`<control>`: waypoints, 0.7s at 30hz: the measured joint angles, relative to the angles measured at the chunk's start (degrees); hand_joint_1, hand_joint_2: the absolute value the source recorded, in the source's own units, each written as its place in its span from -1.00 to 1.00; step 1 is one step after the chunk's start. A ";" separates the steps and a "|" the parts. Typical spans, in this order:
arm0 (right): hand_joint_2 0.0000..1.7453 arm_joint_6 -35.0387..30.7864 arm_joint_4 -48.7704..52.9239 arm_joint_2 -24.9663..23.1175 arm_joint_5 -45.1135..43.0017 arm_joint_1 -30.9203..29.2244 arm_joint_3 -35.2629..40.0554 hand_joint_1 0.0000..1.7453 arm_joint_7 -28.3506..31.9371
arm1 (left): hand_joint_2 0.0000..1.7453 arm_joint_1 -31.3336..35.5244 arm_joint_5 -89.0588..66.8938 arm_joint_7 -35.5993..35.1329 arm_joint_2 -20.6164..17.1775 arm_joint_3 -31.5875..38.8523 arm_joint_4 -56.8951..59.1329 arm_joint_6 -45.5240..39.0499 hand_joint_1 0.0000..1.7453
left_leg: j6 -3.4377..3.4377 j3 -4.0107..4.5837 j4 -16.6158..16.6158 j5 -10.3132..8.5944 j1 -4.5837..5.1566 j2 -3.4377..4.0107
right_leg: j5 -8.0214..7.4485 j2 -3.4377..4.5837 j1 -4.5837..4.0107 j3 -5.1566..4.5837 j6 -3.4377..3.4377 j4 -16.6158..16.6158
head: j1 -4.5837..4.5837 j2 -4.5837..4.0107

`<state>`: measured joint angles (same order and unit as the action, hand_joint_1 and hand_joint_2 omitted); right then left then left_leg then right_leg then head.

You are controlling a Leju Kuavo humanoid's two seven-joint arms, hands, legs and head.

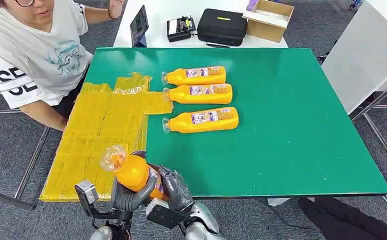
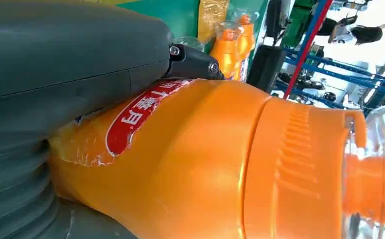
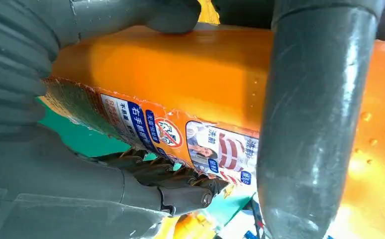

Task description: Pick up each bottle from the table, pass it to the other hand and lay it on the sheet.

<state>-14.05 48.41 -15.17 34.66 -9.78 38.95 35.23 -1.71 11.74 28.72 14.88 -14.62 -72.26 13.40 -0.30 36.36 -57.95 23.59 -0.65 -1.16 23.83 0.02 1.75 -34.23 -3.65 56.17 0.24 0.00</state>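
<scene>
Right now both hands are holding one bottle [image 1: 131,171] up: left hand [image 1: 126,196] fingers [image 2: 56,59] and right hand [image 1: 175,190] fingers [image 3: 310,124] are wrapping it. Beyond them the sheet [image 1: 101,130] is waiting. If one lets go early, it may fall.

Held bottle [image 1: 134,172] base hidden behind both hands; label text partly readable.
</scene>
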 measured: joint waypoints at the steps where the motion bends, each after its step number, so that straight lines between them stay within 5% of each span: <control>1: 1.00 0.00 -0.02 0.00 0.05 0.00 0.04 1.00 0.00 | 1.00 -0.01 0.13 0.15 0.00 0.07 0.00 0.15 1.00 | 0.00 0.00 0.00 0.00 0.00 0.00 | 0.00 0.00 0.00 0.00 0.00 0.00 | 0.00 0.00; 12: 1.00 0.02 -0.17 0.00 0.13 -0.12 0.46 1.00 -0.15 | 1.00 -0.08 0.59 0.44 0.00 0.42 0.00 0.81 1.00 | 0.00 -0.01 0.00 0.00 0.00 0.00 | 0.00 0.00 0.00 0.00 0.00 0.00 | 0.00 0.00; 13: 1.00 0.02 -0.17 0.00 0.17 -0.12 0.46 0.84 -0.17 | 1.00 -0.13 1.18 0.44 0.00 0.46 0.00 1.40 1.00 | 0.00 0.00 0.00 0.00 0.00 0.00 | 0.00 0.00 0.00 0.00 0.00 0.00 | 0.00 0.00; 14: 1.00 0.02 -0.17 0.02 0.20 -0.11 0.46 -0.84 -0.17 | 1.00 -0.20 1.69 0.44 0.00 0.57 -0.04 2.02 1.00 | 0.00 0.00 0.00 0.00 0.00 0.00 | 0.00 0.00 0.00 -0.01 0.00 0.00 | 0.00 0.00; 15: 1.00 0.02 -0.17 0.02 0.31 -0.12 0.48 -1.00 -0.17 | 1.00 -0.30 2.32 0.44 0.00 0.77 -0.13 2.88 1.00 | 0.00 0.00 0.00 0.00 0.00 0.00 | 0.00 0.00 0.00 0.00 0.00 0.00 | 0.00 0.00; 17: 1.00 -0.15 -0.17 0.02 0.55 -0.12 0.48 -1.00 -0.24 | 1.00 -0.42 3.04 0.44 -0.02 0.88 -0.53 3.85 1.00 | 0.00 0.00 0.00 0.00 0.00 0.00 | 0.00 0.00 0.00 -0.01 0.00 0.00 | 0.00 0.00; 18: -1.00 -0.48 -0.17 0.02 0.87 -0.14 0.57 -1.00 -0.24 | 1.00 -0.40 3.37 0.42 -0.02 0.86 -0.79 4.37 1.00 | 0.00 0.00 0.00 0.00 0.00 -0.01 | 0.00 0.00 0.00 0.00 0.00 0.00 | 0.00 0.00; 21: -1.00 -4.25 0.35 0.02 0.75 -0.06 0.53 -1.00 -0.83 | 1.00 -0.54 3.26 0.28 -0.02 0.85 -2.07 4.38 1.00 | 0.00 0.00 0.00 0.00 0.00 0.00 | 0.00 0.00 0.01 0.00 0.00 0.00 | 0.00 0.00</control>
<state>-18.31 48.76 -15.15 35.41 -9.84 39.47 34.41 -2.25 15.00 29.00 14.86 -13.77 -74.33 17.77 -0.30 36.37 -57.95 23.59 -0.65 -1.16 23.83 0.02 1.75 -34.23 -3.65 56.17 0.24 0.00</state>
